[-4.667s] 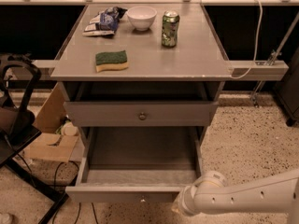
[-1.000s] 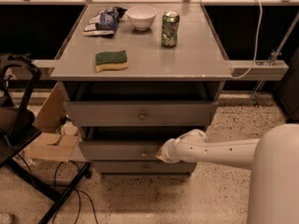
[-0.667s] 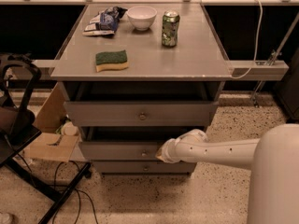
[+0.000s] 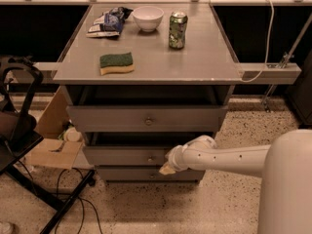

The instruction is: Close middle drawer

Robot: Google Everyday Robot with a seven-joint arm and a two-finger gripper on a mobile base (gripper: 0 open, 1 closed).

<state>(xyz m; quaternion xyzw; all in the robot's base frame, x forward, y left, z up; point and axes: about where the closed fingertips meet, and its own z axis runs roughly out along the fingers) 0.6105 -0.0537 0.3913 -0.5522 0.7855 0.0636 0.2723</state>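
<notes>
Low down, found the gripper at the front of the middle drawer, just right of its small knob and touching or nearly touching the panel. Could not tell how far open, nor whether anything was held. Saw the middle drawer almost fully in, between the top drawer and the lowest drawer, front standing slightly forward. Noted on the desk a sponge, a bowl, a can and a crumpled bag.

Middle drawer — nearly shut, gripper at front
</notes>
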